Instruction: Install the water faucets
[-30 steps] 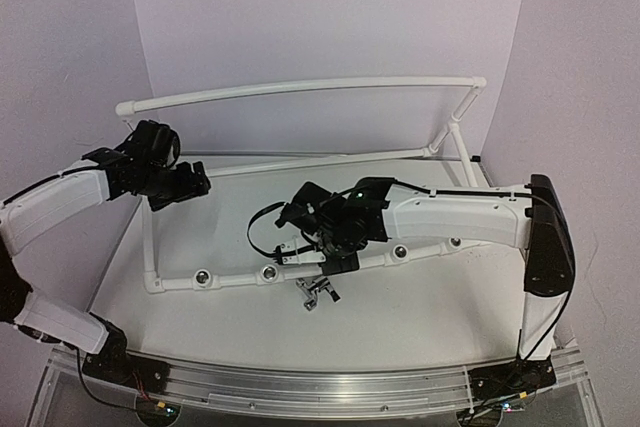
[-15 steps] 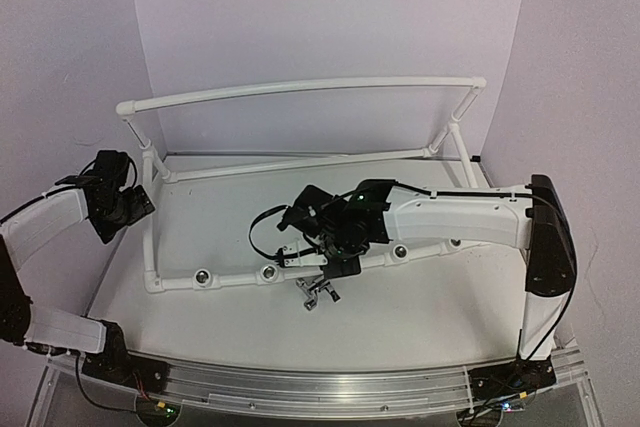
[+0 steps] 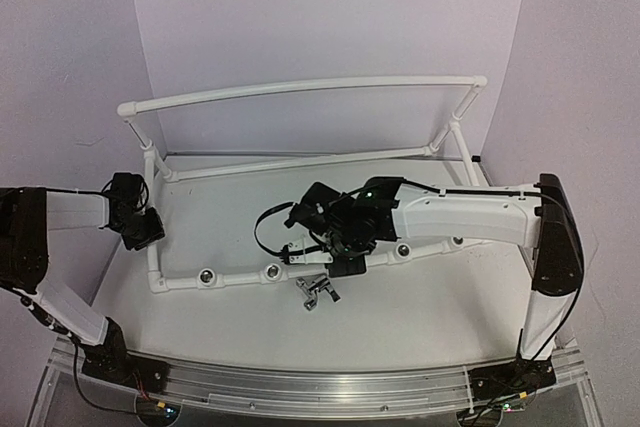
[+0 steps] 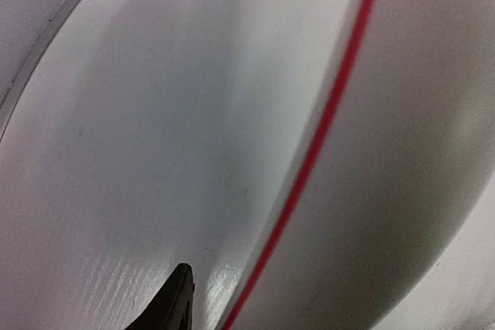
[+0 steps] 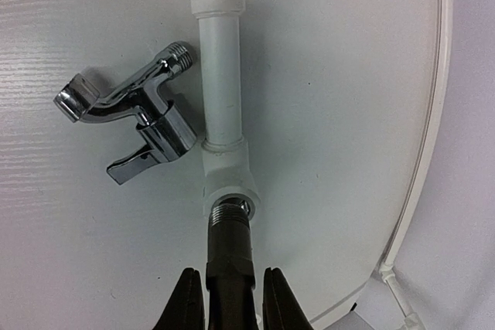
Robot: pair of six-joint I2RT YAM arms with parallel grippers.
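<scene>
In the right wrist view my right gripper [image 5: 230,273] is shut on a dark water faucet [image 5: 229,246]. Its threaded end sits at the mouth of a silver-ringed socket [image 5: 226,191] of the white pipe frame [image 5: 220,67]. A second, chrome-looking water faucet [image 5: 138,117] lies loose on the table left of that pipe. From above, the right gripper [image 3: 336,265] is over the frame's front rail [image 3: 236,275], with the loose faucet [image 3: 318,292] just in front of it. My left gripper [image 3: 141,229] hangs at the frame's left end; its own view shows only one dark fingertip [image 4: 175,304].
The front rail carries other open sockets [image 3: 205,276], [image 3: 402,250]. The frame's top rail [image 3: 300,88] spans the back on slanted posts. Lilac walls close in the back and sides. A red line [image 4: 325,125] crosses the white surface in the left wrist view.
My left arm has swung left and down from above the frame's left post to near its left front corner. The right arm and its faucet have hardly moved.
</scene>
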